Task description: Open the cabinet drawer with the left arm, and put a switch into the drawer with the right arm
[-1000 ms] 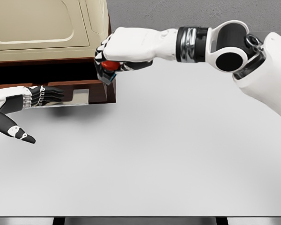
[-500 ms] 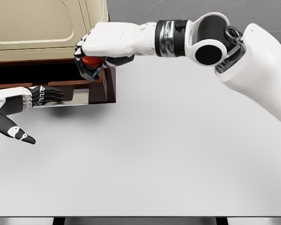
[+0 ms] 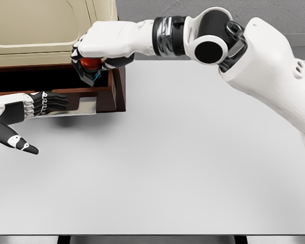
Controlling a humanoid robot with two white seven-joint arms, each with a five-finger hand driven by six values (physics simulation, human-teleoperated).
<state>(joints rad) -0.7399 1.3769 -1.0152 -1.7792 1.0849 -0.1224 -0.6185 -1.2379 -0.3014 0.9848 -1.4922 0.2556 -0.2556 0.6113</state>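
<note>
The brown wooden drawer (image 3: 114,94) stands pulled out from the beige cabinet (image 3: 46,25) at the upper left. My left hand (image 3: 38,104) has its fingers curled on the metal handle (image 3: 86,104) on the drawer's front, thumb pointing down over the table. My right hand (image 3: 94,56) reaches across from the right and is shut on the switch (image 3: 90,64), a dark block with a red button and a blue edge. The switch hangs over the open drawer's right part, just above its rim. The hand hides most of the switch.
The white table (image 3: 183,173) spreads in front of the cabinet. My right arm's forearm and elbow (image 3: 208,43) span the upper middle of the view. The table's front edge runs along the bottom.
My right hand has carried the switch leftward, from the drawer's right corner to over its open inside. The left hand has stayed on the handle.
</note>
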